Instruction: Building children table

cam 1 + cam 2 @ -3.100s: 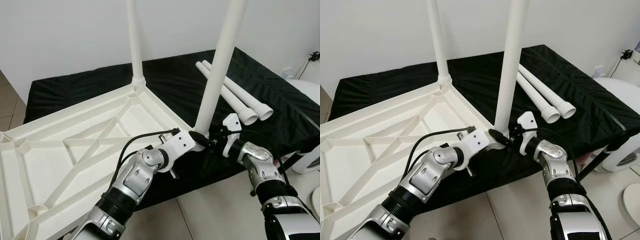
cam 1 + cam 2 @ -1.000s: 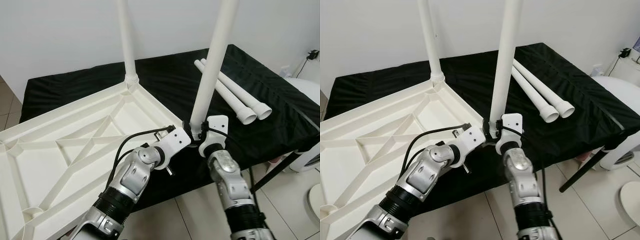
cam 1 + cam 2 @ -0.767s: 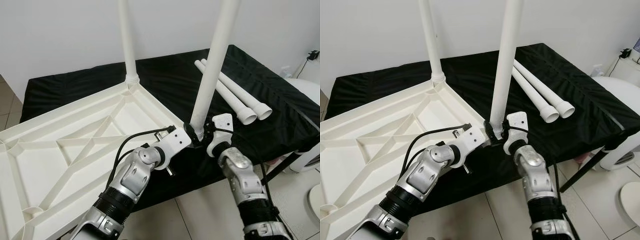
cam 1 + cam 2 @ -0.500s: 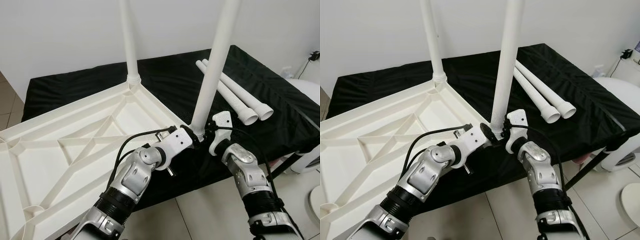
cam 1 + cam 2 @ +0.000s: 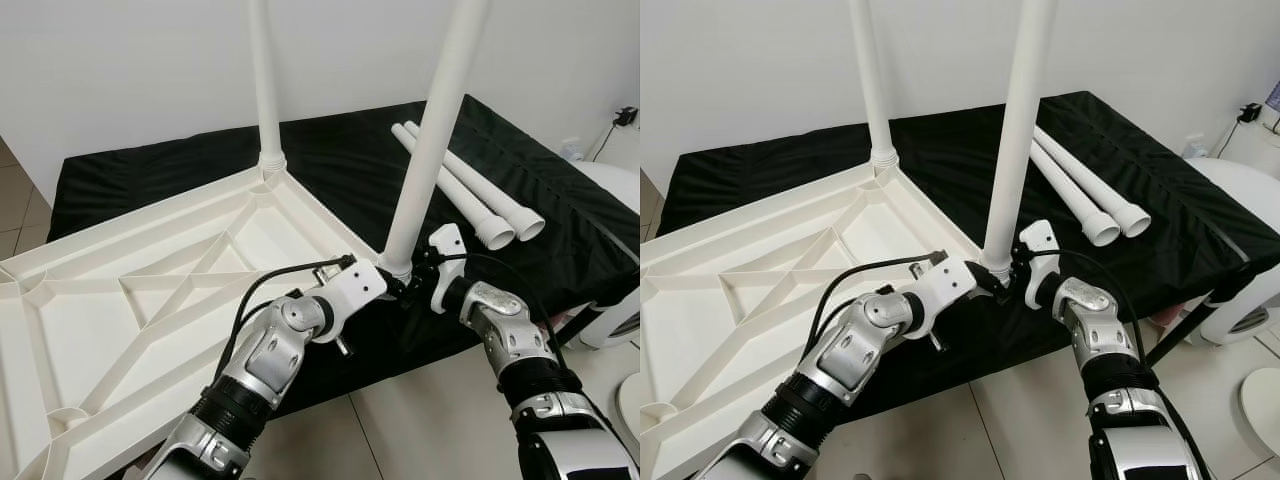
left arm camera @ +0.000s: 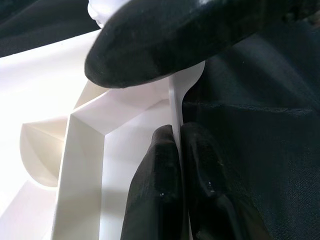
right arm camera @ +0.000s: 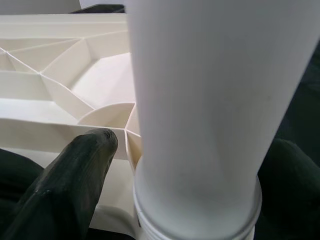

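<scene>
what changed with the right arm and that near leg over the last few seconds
The right gripper swung round the base of the near leg, from its right side to the front and back again, and now stands open around it. The left gripper stayed clamped on the tabletop rim at that corner. The far leg and two loose legs did not move.

Black-draped table with white table parts on top

A black cloth [image 5: 560,190] covers the supporting table, running from mid-left to the right edge of the head views. The upturned white tabletop [image 5: 150,300] lies on its left half, overhanging the near edge. Two loose white legs [image 5: 465,190] lie side by side at upper right, touching each other.
</scene>
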`<state>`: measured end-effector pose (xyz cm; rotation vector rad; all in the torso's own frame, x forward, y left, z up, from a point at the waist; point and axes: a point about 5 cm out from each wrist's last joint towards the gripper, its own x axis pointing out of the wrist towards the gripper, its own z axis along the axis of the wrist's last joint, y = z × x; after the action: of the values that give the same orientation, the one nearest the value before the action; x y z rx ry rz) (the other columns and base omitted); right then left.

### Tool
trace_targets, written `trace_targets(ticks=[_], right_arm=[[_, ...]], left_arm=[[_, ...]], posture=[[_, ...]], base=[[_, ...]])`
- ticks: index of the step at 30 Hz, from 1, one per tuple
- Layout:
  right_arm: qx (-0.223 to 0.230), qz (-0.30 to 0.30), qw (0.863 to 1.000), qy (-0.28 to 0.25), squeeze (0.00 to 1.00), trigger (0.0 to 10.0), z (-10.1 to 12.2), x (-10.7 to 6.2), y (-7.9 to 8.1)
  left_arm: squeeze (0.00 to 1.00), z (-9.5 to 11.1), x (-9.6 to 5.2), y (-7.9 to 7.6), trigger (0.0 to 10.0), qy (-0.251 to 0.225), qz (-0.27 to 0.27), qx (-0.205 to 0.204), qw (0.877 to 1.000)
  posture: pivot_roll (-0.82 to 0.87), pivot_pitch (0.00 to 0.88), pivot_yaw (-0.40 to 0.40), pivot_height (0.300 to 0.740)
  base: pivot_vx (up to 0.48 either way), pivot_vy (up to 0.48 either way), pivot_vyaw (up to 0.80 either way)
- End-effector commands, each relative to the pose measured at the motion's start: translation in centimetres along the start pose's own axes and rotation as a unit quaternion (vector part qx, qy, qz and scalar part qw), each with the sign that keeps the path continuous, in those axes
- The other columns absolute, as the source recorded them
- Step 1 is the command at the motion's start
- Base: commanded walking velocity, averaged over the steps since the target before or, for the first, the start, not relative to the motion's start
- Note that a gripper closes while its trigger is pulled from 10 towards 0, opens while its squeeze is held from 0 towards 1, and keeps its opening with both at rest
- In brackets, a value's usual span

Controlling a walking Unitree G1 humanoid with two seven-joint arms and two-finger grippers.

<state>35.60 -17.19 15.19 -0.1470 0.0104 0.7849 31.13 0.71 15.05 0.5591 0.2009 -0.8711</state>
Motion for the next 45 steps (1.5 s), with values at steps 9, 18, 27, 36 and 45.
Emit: trace_targets(ticks=[9, 18, 27, 36, 45], right_arm=[[-0.006, 0.01, 1.0, 0.005, 0.0, 0.0, -0.2, -0.2, -0.8], [0.004, -0.005, 1.0, -0.005, 0.0, 0.0, -0.9, -0.6, -0.7], [0.023, -0.066, 0.997, -0.043, 0.0, 10.0, -1.2, -0.1, 0.7], [0.035, -0.16, 0.983, -0.086, 0.0, 10.0, -0.1, 1.2, 2.1], [0.03, -0.231, 0.968, -0.095, 0.0, 10.0, 0.8, 2.4, 3.5]], left_arm=[[0.0, -0.1, -0.1, 0.3, 10.0, 0.004, 0.048, 0.013, 0.999], [0.0, -0.1, -0.1, 0.4, 10.0, 0.005, 0.048, 0.012, 0.999], [0.0, -0.2, -0.2, 0.5, 10.0, 0.006, 0.05, 0.01, 0.999], [0.0, -0.2, -0.2, 0.6, 10.0, 0.007, 0.051, 0.011, 0.999], [0.0, -0.1, -0.3, 0.7, 10.0, 0.006, 0.052, 0.011, 0.999]], posture=[[-0.11, 0.053, 0.03, 0.74], [-0.11, 0.067, 0.027, 0.74], [-0.11, 0.072, 0.028, 0.74], [-0.12, 0.073, 0.031, 0.74], [-0.11, 0.073, 0.032, 0.74]], base=[[0.0, 0.0, 0.0], [0.0, 0.0, 0.0], [0.0, 0.0, 0.0], [0.0, 0.0, 0.0], [0.0, 0.0, 0.0]])
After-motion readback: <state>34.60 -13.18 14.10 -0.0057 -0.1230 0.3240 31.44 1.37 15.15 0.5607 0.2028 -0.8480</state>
